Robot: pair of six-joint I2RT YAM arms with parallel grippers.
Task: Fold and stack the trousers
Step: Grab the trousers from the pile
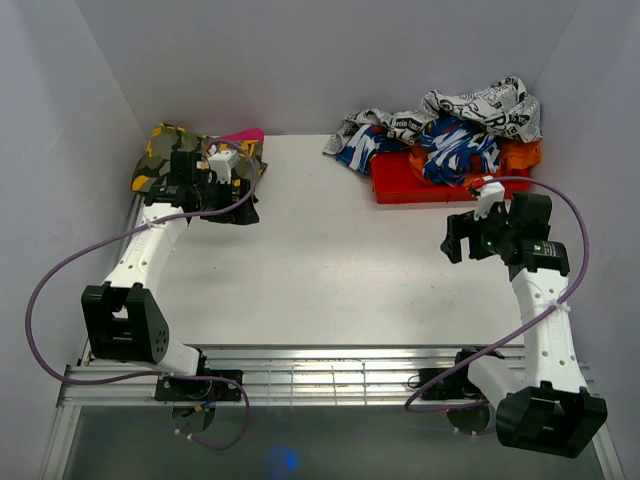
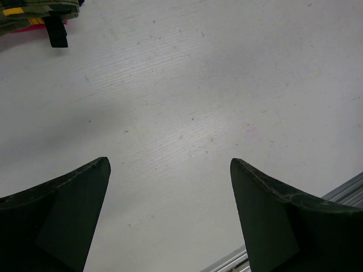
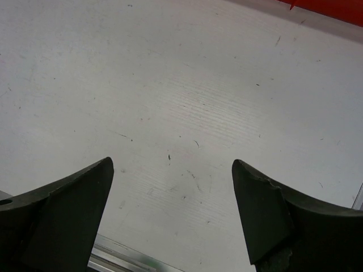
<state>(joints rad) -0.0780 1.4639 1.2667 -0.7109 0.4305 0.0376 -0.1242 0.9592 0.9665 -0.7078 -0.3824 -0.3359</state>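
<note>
- I saw the table (image 1: 320,250) as matt white board, finely ribbed, speckled with scuffs.
- The trousers (image 1: 480,105) looked like soft, crumpled printed cloth.
- The left fingers (image 2: 62,209) read to me as dark matt plastic, edges slightly rough.
- The rail (image 1: 330,375) was ridged bare metal, dull silver.

One high camera looks down on the whole table (image 1: 330,270); both wrist cameras face its surface close up.

On the white table (image 1: 330,270) we note a yellow-green camouflage garment (image 1: 160,150) at the far left, with a pink item (image 1: 246,134) touching it. At the far right, a blue-and-white patterned garment (image 1: 455,150) and an orange garment (image 1: 520,155) lie on a red tray (image 1: 400,182).
</note>
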